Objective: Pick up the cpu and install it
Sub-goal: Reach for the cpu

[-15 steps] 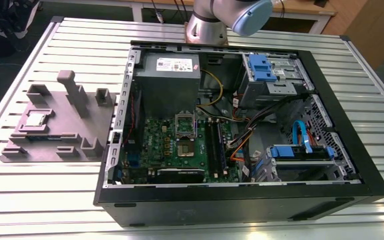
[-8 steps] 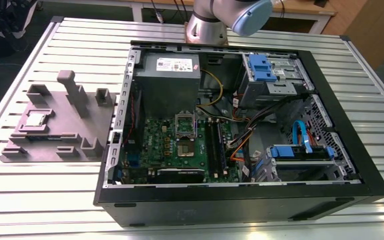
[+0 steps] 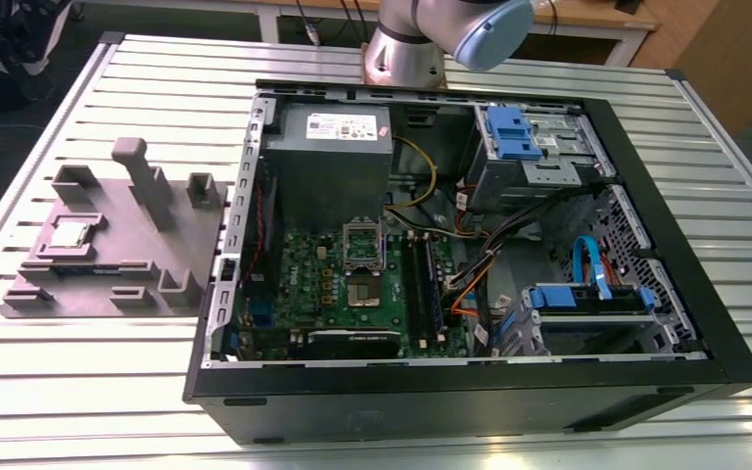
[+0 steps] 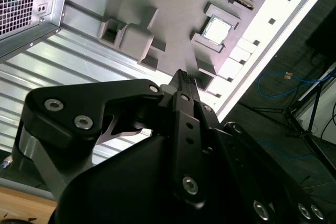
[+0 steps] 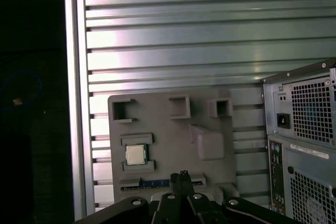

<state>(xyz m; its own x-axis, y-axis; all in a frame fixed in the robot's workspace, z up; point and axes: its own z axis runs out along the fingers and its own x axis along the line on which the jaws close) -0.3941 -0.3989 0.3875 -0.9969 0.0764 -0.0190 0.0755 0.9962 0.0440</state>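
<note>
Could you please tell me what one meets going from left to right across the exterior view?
cpu → socket → memory slots → lower blue drive bracket

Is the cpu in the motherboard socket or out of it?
Out. The cpu lies flat in a recess of the grey holder plate, beside the computer case, not inside it.
</note>
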